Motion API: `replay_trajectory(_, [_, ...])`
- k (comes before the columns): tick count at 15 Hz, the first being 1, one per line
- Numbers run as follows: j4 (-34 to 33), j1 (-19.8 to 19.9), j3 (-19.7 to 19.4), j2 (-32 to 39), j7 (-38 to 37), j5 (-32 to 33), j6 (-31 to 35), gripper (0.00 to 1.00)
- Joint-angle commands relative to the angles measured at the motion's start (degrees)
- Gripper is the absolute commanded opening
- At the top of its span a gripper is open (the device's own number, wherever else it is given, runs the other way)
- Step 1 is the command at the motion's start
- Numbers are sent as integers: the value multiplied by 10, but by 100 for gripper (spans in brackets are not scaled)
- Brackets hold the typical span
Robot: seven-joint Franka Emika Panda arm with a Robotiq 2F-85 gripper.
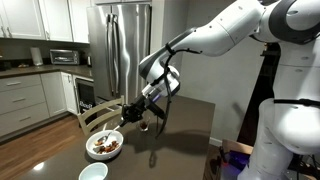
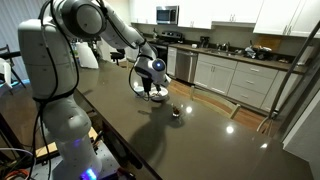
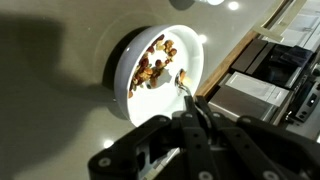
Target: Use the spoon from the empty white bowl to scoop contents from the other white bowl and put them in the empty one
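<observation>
The jaws are clamped on the spoon (image 3: 183, 82). In the wrist view its tip is inside the wide bowl (image 3: 196, 55), at the right edge of the brown pieces (image 3: 152, 65). In an exterior view the empty bowl (image 1: 93, 172) sits just nearer on the bench (image 1: 185, 125), clear of the arm. A fridge (image 1: 120, 45) stands far behind.

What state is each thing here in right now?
Wider white bowl: upright, holding brown chunks.
Brown chunks: loosely heaped in that bowl.
Smaller white bowl: upright, empty.
Spoon: held, tip down inside the wider white bowl.
Gripper: shut on the spoon.
</observation>
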State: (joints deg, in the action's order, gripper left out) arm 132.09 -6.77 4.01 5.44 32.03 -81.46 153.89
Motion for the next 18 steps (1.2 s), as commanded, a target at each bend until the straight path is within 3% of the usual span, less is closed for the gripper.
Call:
replay_trajectory(1, [5,6,-1,-23,40,-33,-36,2])
replay_trajectory(18, [40,-7,28,-61,50,-48,-89,2])
